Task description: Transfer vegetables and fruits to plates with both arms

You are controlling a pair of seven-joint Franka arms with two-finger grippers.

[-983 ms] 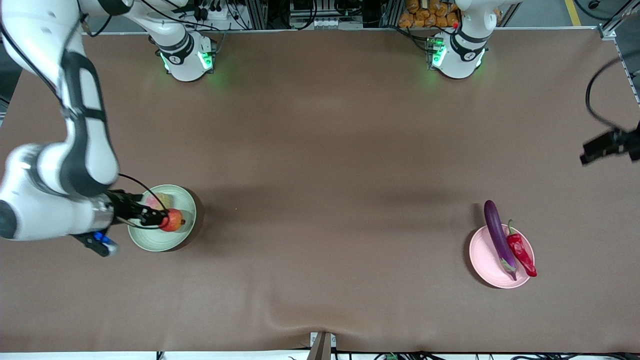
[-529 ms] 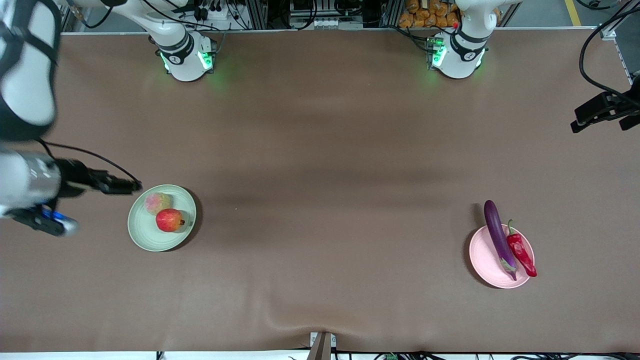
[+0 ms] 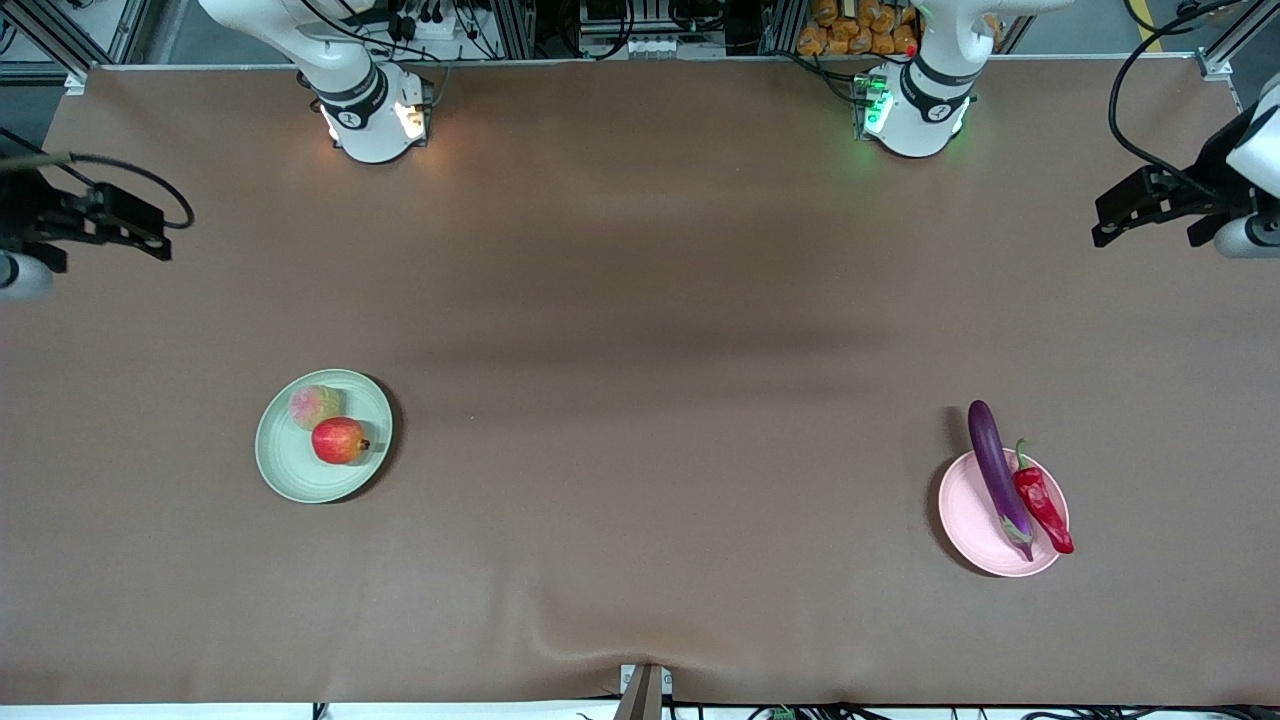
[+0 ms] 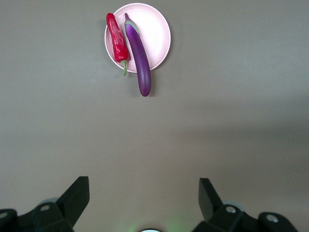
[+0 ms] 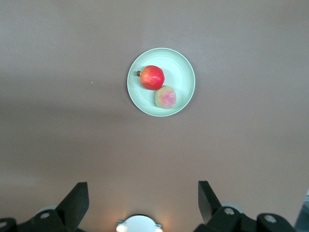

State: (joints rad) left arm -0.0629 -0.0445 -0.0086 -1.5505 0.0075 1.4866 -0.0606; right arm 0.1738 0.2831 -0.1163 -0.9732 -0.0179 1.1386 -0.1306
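The brown table (image 3: 640,300) holds 2 filled plates, so the left gripper (image 3: 1140,205) and right gripper (image 3: 110,225) hang spread, empty.

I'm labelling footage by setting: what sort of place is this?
Probably a robotics lab: two robot arm bases bolted along a brown covered table, with cables and metal framing at its edge.

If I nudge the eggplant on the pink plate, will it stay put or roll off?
Probably not stable. The eggplant lies across the pink plate with its rounded end overhanging the rim, so a nudge could pivot or tip it off. Its glossy skin looks slippery. The chili pepper lying alongside may block rolling toward it.
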